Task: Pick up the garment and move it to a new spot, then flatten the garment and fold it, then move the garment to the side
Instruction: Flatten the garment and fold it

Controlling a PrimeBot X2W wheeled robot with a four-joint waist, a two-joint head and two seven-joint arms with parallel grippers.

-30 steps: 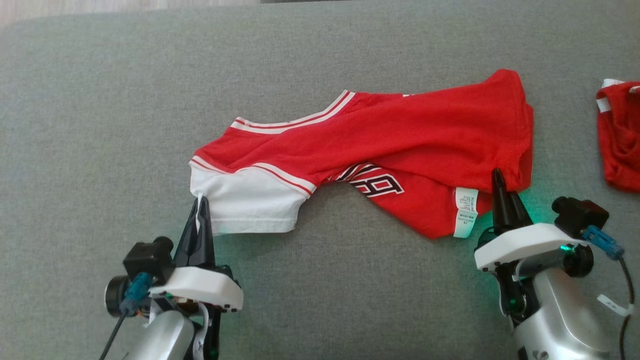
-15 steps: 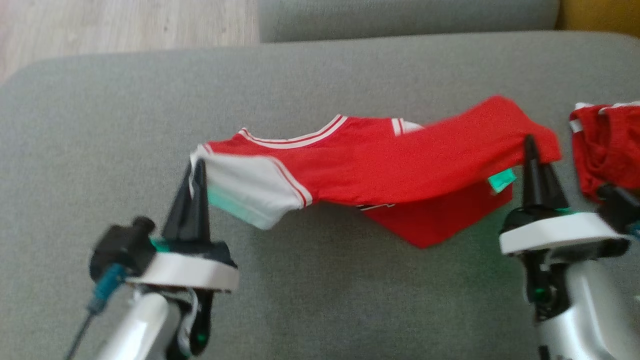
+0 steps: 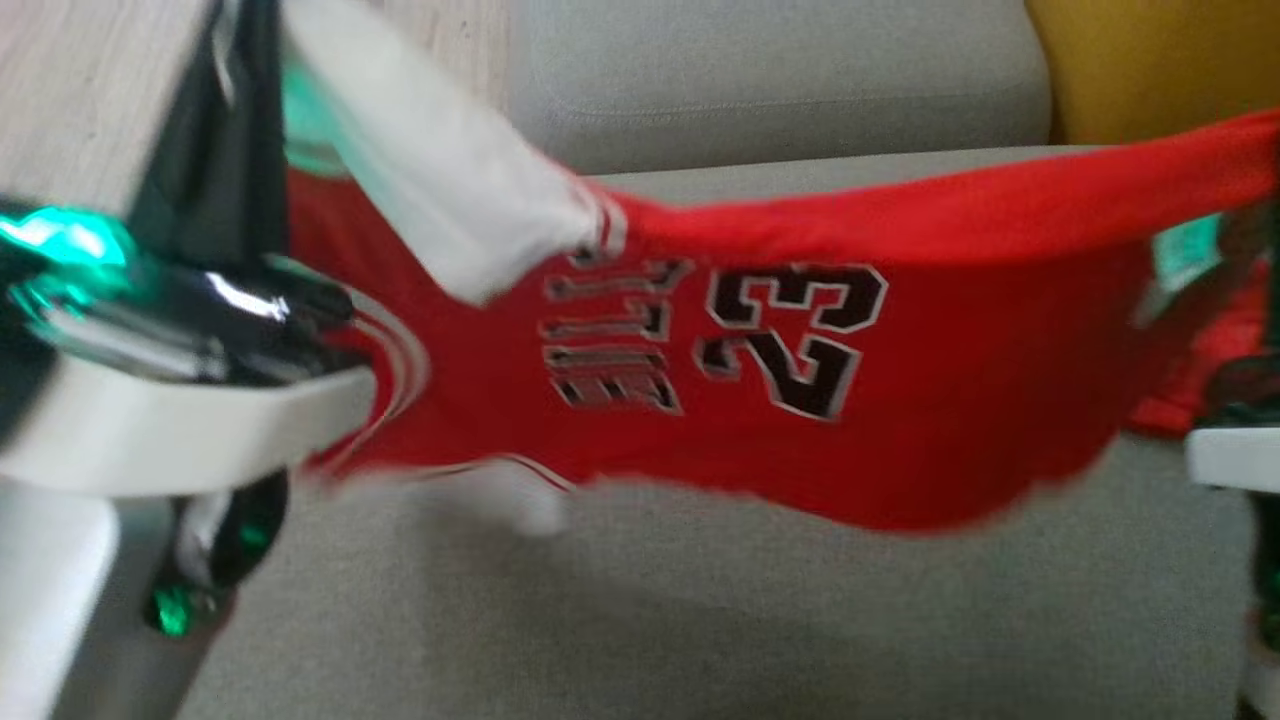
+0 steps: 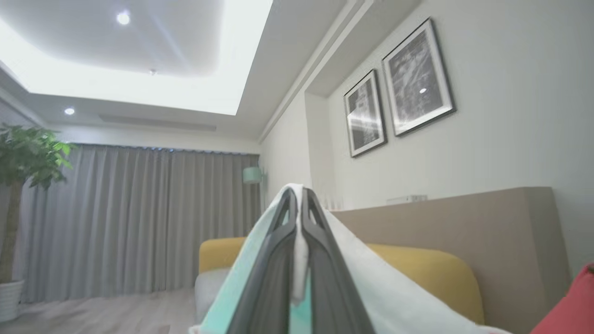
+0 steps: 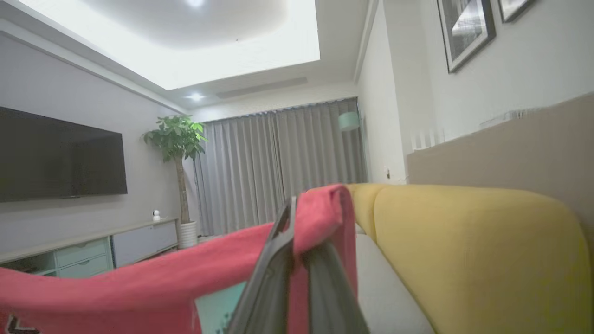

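The left gripper (image 4: 299, 204) has its jaws clamped on the white sleeve edge (image 4: 300, 260) of the garment (image 3: 800, 400); in the left wrist view a strip of white cloth is pinched between the two dark fingers. The right gripper (image 5: 299, 250) is closed on the red hem at the opposite end, and the cloth is draped over its fingertips. Between them the red jersey hangs stretched in the air, its top edge taut from side to side and its lower edge sagging loose above the grey sofa seat (image 3: 700, 620). The black number 23 (image 3: 790, 335) faces the head camera, and the white sleeve (image 3: 440, 200) flops forward over the chest. The head view is blurred. The grey seat below the jersey lies open and flat across the width of the view. Behind it rises the grey back cushion (image 3: 780, 80), with a yellow cushion (image 3: 1130, 70) at the right and wooden floor (image 3: 90, 100) beyond the sofa's left edge. Farther off, a tan panel (image 4: 464, 232) backs the sofa under two framed pictures (image 4: 399, 88). Grey curtains (image 4: 139, 222) close the far end of the room, with a potted plant (image 5: 176, 139), a dark screen (image 5: 60, 157) and a low cabinet (image 5: 93, 250) on the opposite wall.
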